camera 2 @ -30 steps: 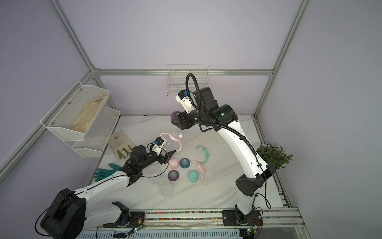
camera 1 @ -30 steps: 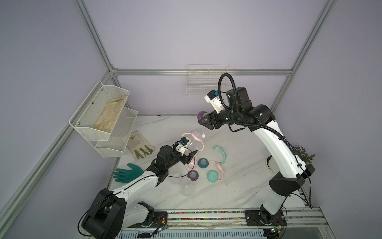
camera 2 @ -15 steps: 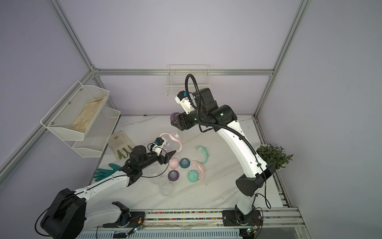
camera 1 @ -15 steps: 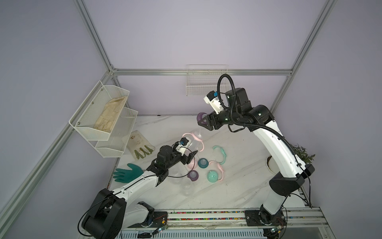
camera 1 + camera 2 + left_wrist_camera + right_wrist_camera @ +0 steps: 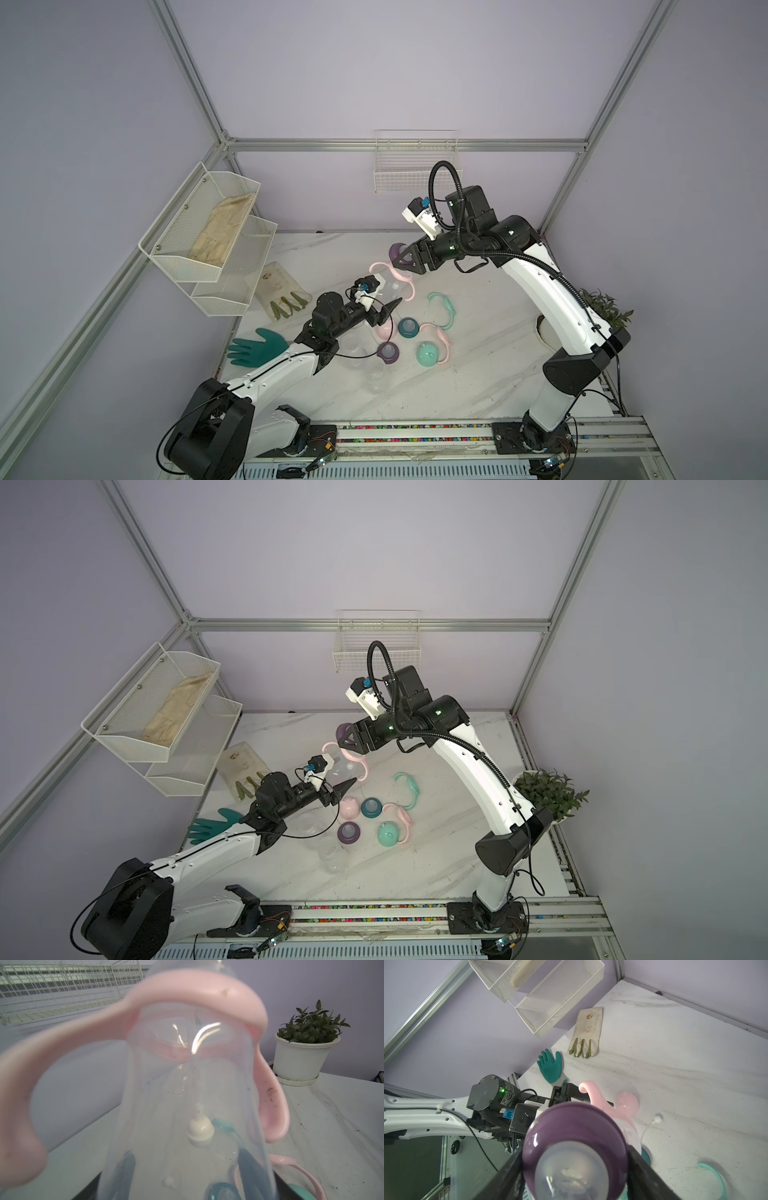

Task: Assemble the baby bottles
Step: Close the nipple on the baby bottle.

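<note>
A: Left hand, state?
B: The left gripper (image 5: pixel 388 308) is clamped on the lower body of a clear bottle (image 5: pixel 388 289), which it holds tilted above the table (image 5: pixel 478 374). In the left wrist view its fingers (image 5: pixel 124 1169) show dark through the plastic, one on each side. A pink handle ring (image 5: pixel 197 995) sits round the bottle's neck.

A: Right hand?
B: The right gripper (image 5: pixel 402 259) is closed on a purple collar (image 5: pixel 395 249) with a clear nipple. The right wrist view shows fingers (image 5: pixel 643 1172) pressed against both of its sides. The collar hangs just beyond the bottle's neck. Touching or apart: cannot tell.

A: Straw?
B: A thin straw (image 5: pixel 200 1129) with a white end piece shows through the bottle wall. Inside or behind: cannot tell.

A: Loose parts?
B: In a top view, near the left gripper:
- A pink dome cap (image 5: pixel 384 330) lies beside a teal collar (image 5: pixel 408 327).
- A second purple collar (image 5: pixel 388 352) lies nearer the front.
- A mint dome cap (image 5: pixel 428 354) sits right against a spare pink ring (image 5: pixel 438 338).
- A mint handle ring (image 5: pixel 442 305) lies further back.
- A bare bottle (image 5: pixel 376 376) and a second bare bottle (image 5: pixel 354 344) rest by the left forearm.

A: Other items?
B: A green glove (image 5: pixel 259 352) lies at the table's left edge, with a beige glove (image 5: pixel 282 295) behind it. A potted plant (image 5: pixel 604 309) stands at the right edge.
</note>
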Tool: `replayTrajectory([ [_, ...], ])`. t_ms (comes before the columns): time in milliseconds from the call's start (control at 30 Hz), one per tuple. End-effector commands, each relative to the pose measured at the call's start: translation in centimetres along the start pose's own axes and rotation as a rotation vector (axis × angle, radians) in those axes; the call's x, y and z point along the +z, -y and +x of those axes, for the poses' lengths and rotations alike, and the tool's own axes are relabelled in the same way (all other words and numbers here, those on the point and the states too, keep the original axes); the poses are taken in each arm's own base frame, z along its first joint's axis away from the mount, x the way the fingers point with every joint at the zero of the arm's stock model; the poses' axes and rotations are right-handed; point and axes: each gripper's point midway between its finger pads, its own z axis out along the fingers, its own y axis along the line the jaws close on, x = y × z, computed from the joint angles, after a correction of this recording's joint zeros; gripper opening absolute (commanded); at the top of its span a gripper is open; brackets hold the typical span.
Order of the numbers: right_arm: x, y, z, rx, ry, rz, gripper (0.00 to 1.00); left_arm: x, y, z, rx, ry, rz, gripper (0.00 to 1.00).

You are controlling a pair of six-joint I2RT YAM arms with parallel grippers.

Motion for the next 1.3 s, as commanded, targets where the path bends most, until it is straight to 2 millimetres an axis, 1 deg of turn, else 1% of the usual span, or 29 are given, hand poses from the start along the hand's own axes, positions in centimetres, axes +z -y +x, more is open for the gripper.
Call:
replayTrajectory([
  [0,-1.2,-1.8,1.0,0.020,-0.019,-0.075,0.43,-0.9,1.0,-3.0,0.101,0.126,0.037,0.00],
  [133,-1.3,-1.7,1.9,0.042,-0.036,-0.066,0.43,-1.3,1.2,-3.4,0.133,0.140,0.041,0.00],
  [300,-1.7,-1.3,2.3,0.046,-0.043,-0.035,0.43,-1.5,1.4,-3.7,0.160,0.143,0.044,0.00],
  [400,-1.5,-0.9,2.6,0.054,-0.056,-0.031,0.43,-1.6,1.6,-3.8,0.167,0.146,0.058,0.00],
  [500,-1.8,-0.2,2.6,0.062,-0.055,-0.015,0.43,-1.8,1.9,-3.9,0.174,0.153,0.072,0.00],
  [733,-2.2,1.2,2.7,0.087,-0.049,-0.007,0.42,-2.1,1.9,-4.5,0.190,0.168,0.067,0.00],
  [833,-2.1,0.9,2.9,0.093,-0.058,-0.038,0.41,-2.0,1.9,-4.4,0.192,0.165,0.067,0.00],
  [1067,-2.5,-0.8,3.6,0.073,-0.067,-0.123,0.40,-1.2,1.9,-4.1,0.189,0.154,0.083,0.00],
  [1267,-1.8,-0.2,4.7,0.089,-0.099,-0.120,0.39,-0.8,1.6,-4.5,0.193,0.157,0.083,0.00],
])
